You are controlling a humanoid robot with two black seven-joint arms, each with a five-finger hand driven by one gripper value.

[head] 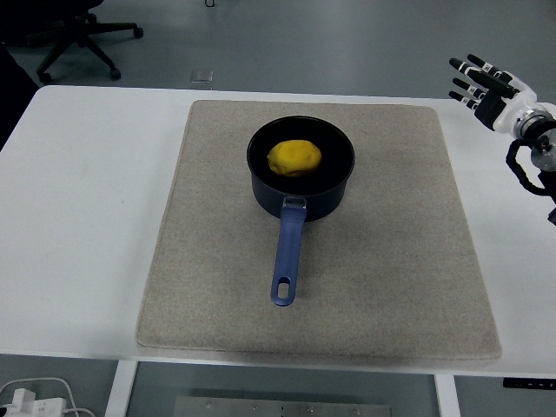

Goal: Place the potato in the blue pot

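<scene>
A yellow potato (294,157) lies inside the dark blue pot (335,189), which stands on the grey mat (217,261) with its blue handle (287,256) pointing toward the table's near edge. My right hand (480,84) is far to the right of the pot, above the table's far right corner, its fingers spread and holding nothing. The left arm is out of view.
The white table (87,200) extends to the left of the mat. An office chair (78,39) stands on the floor beyond the far left corner. A small clear object (201,77) lies on the floor past the far edge. A cable and plug (26,398) show at the bottom left.
</scene>
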